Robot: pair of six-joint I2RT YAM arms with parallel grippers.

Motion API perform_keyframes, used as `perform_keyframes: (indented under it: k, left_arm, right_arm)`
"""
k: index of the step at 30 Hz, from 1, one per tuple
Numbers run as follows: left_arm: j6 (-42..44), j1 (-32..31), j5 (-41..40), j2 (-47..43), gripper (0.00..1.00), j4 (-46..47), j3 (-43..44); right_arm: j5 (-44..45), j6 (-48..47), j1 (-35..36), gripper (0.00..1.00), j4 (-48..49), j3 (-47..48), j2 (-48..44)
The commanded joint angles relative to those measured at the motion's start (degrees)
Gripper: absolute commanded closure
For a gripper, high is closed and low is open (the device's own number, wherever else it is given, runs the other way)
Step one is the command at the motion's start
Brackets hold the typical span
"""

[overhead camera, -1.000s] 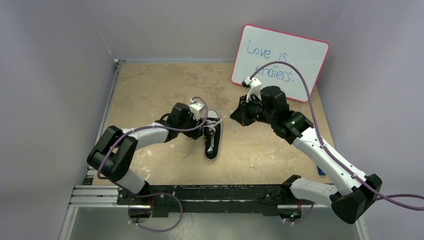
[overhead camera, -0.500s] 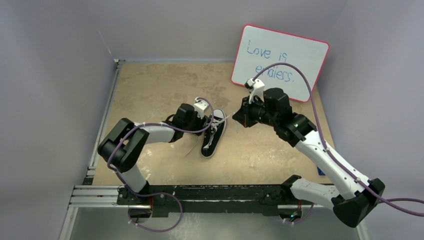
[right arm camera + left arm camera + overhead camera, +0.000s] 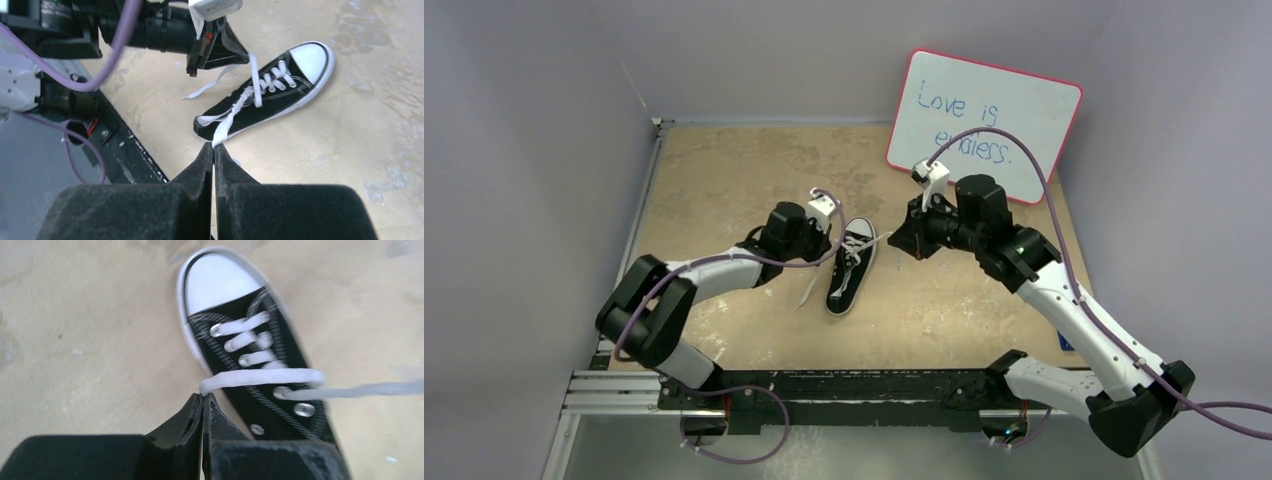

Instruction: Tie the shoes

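shoe (image 3: 849, 277): sole down, mid-bench (image 3: 724, 180), between the two tools.
axis: runs near to far, toe cap (image 3: 215, 282) pointing to the far side (tipped a little right).
left tool (image 3: 202, 399): clenched on a white lace (image 3: 260, 376), just beside the shoe's left flank.
right tool (image 3: 214, 149): clenched on the other lace (image 3: 230, 117), which runs out to the right.

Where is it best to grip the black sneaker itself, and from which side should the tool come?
Probably the heel of the sneaker, approached from the near side, jaws across its width. That end is narrow and bare, whereas the left tool and right tool are shut on the laces further forward.
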Motion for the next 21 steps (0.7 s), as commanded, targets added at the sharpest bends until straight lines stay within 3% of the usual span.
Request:
perform_keyframes:
  k: [1,10,15,21]
  left_arm:
    - [-3.23,-0.23,13.21,-6.9,1.0,-3.28,2.74]
    - [-2.69,3.51,28.57,-4.57,1.0,-2.9,5.91]
    - [-4.52,7.16,35.04,-3.43,1.0,1.36,6.24]
    - [-7.24,7.46,40.34,-0.04,1.0,6.4,7.37]
  right_arm:
    - [-15.24,-5.48,-0.64,1.0,2.84,3.78,3.84]
    - [-21.58,0.13,-7.57,1.0,13.78,3.48,8.22]
    - [-22.07,1.36,-11.38,1.0,13.11,6.45,12.01]
    - [-32.54,0.33,-12.95,1.0,13.06,9.48,16.56]
